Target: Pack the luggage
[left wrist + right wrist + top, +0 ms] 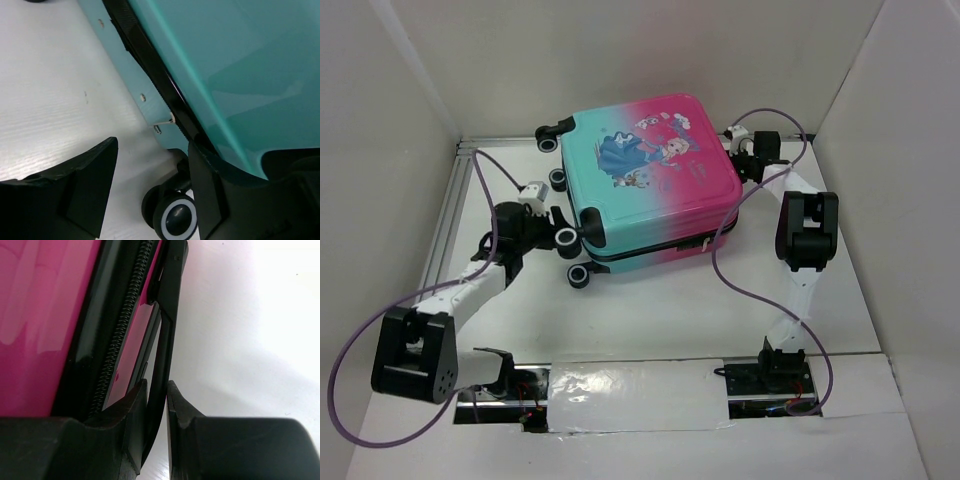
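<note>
Right gripper [157,389] is pinching a thin black strap [166,335] on the pink side of the luggage [650,180]. Left gripper [152,145] is sitting spread wide at the teal end, right by a wheel [175,220]. Luggage is lying closed, flat on the surface [650,320].

The closed pink-to-teal luggage [650,170] lies flat on the white table [650,310], princess print facing up, black wheels toward the left.

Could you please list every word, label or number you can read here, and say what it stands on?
None can be read.
The cartoon print on the pink-and-teal hard-shell suitcase carries small marks too blurred to read.
Both wrist views show no lettering.
</note>
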Motion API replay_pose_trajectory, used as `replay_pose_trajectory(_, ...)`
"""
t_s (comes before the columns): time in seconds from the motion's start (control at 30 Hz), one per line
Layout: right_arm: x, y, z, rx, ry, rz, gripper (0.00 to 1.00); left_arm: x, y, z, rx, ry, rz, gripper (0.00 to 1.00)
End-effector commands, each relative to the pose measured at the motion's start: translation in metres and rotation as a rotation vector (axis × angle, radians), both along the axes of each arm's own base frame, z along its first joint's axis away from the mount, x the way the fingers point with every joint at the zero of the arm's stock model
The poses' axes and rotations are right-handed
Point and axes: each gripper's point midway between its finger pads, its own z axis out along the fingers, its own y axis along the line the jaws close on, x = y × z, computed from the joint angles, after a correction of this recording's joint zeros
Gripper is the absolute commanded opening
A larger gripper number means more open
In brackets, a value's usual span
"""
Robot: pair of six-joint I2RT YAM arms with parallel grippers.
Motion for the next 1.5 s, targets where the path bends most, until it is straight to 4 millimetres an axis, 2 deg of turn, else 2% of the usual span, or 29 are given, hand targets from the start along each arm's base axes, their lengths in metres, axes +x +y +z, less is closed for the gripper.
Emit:
replay_pose_trajectory(0.0, -0.04, -0.015, -0.064, -0.075, 0.166, 0.06, 0.0, 0.018, -0.007, 0.018, 0.028, -0.155, -0.177, 0.7)
replay_pose_trajectory(0.03, -0.039, -0.014, -0.059, -0.069, 0.156, 0.065, 0.0, 0.019, -0.005, 0.017, 0.016, -0.156, -0.189, 0.7)
replay_pose_trajectory(0.07, -0.043, -0.014, -0.061, -0.073, 0.169, 0.073, 0.0, 0.015, -0.003, 0.015, 0.002, -0.213, -0.286, 0.7)
replay_pose_trajectory(0.2, -0.043, -0.012, -0.061, -0.066, 0.169, 0.079, 0.0, 0.008, 0.002, 0.006, 0.004, -0.262, -0.339, 0.7)
replay_pose_trajectory(0.27, -0.043, -0.012, -0.061, -0.066, 0.169, 0.079, 0.0, 0.006, -0.002, -0.002, -0.01, -0.258, -0.406, 0.69)
replay_pose_trajectory(0.4, -0.046, -0.008, -0.066, -0.07, 0.182, 0.095, 0.0, 0.018, -0.009, -0.002, -0.031, -0.232, -0.508, 0.66)
replay_pose_trajectory(0.5, -0.047, -0.009, -0.071, -0.077, 0.192, 0.09, 0.0, 0.012, -0.016, -0.002, -0.058, -0.238, -0.578, 0.65)
replay_pose_trajectory(0.63, -0.047, -0.009, -0.071, -0.083, 0.187, 0.097, 0.0, 0.017, -0.017, 0.009, -0.049, -0.298, -0.585, 0.65)
replay_pose_trajectory(0.7, -0.047, -0.009, -0.071, -0.083, 0.187, 0.097, 0.0, 0.016, -0.023, -0.002, -0.073, -0.244, -0.624, 0.65)
replay_pose_trajectory(0.87, -0.047, -0.008, -0.071, -0.075, 0.186, 0.103, 0.0, 0.031, -0.036, 0.002, -0.046, -0.255, -0.661, 0.57)
replay_pose_trajectory(1.03, -0.047, -0.006, -0.07, -0.068, 0.185, 0.108, 0.0, 0.043, -0.051, -0.01, -0.005, -0.188, -0.705, 0.5)
replay_pose_trajectory(1.1, -0.048, -0.002, -0.07, -0.069, 0.185, 0.117, 0.0, 0.05, -0.049, -0.011, 0.018, -0.193, -0.695, 0.49)
replay_pose_trajectory(1.23, -0.051, -0.001, -0.073, -0.068, 0.194, 0.118, 0.0, 0.052, -0.048, -0.014, 0.025, -0.181, -0.691, 0.41)
replay_pose_trajectory(1.27, -0.052, -0.001, -0.077, -0.067, 0.203, 0.118, 0.0, 0.052, -0.048, -0.014, 0.029, -0.177, -0.695, 0.34)
replay_pose_trajectory(1.33, -0.052, -0.001, -0.078, -0.067, 0.203, 0.118, 0.0, 0.057, -0.049, -0.018, 0.014, -0.151, -0.703, 0.26)
replay_pose_trajectory(1.37, -0.052, -0.001, -0.078, -0.067, 0.203, 0.118, 0.0, 0.057, -0.049, -0.021, 0.015, -0.133, -0.709, 0.19)
replay_pose_trajectory(1.4, -0.051, -0.003, -0.078, -0.074, 0.204, 0.113, 0.0, 0.061, -0.049, -0.015, 0.018, -0.142, -0.709, 0.13)
replay_pose_trajectory(1.43, -0.051, -0.003, -0.078, -0.074, 0.204, 0.113, 0.0, 0.061, -0.049, -0.021, 0.014, -0.129, -0.709, 0.07)
replay_pose_trajectory(1.47, -0.051, -0.004, -0.079, -0.082, 0.205, 0.107, 0.0, 0.062, -0.049, -0.02, 0.017, -0.138, -0.709, 0.04)
